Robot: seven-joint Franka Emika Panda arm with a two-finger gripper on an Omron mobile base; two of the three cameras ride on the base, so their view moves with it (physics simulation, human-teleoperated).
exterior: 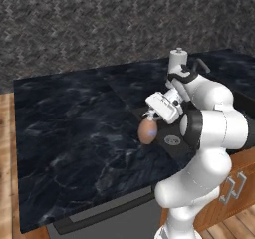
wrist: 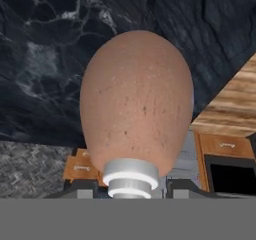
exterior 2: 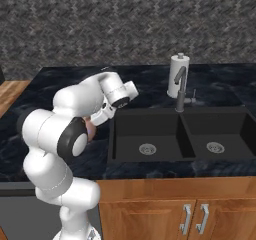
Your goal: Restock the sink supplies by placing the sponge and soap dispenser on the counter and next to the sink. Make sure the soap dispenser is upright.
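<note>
Brown-orange, rounded soap dispenser (wrist: 136, 104) with a white ribbed pump neck sits closest to the hand camera, its neck down between the two dark finger tips and its body swelling away from them. Two-finger gripper (exterior: 149, 117) is closed only part of the way, clamped at the pump end, so it has hold of the bottle by its top. In the left base view the same bottle (exterior: 147, 132) hangs just under the white hand, over the dark blue-black marbled stone counter (exterior: 74, 128); a bluish label patch shows on its side. Whether its base touches the stone I cannot tell. In the right base view only a sliver of it (exterior 2: 91, 130) shows behind the white arm, just to the left of the black double-basin sink (exterior 2: 150, 129). Beyond that stands the dark grey curved faucet (exterior 2: 180, 91), and behind it a taller white-grey cylinder (exterior 2: 177, 76) against the grey woven-pattern wall (exterior 2: 125, 24). No sponge is identifiable in these frames. Judgement: the step in hand is placing the dispenser beside the sink. Next move calls for lowering it until the base sits flat on the counter, keeping it vertical, then parting the fingers and lifting straight off so the bottle is not tipped.
</note>
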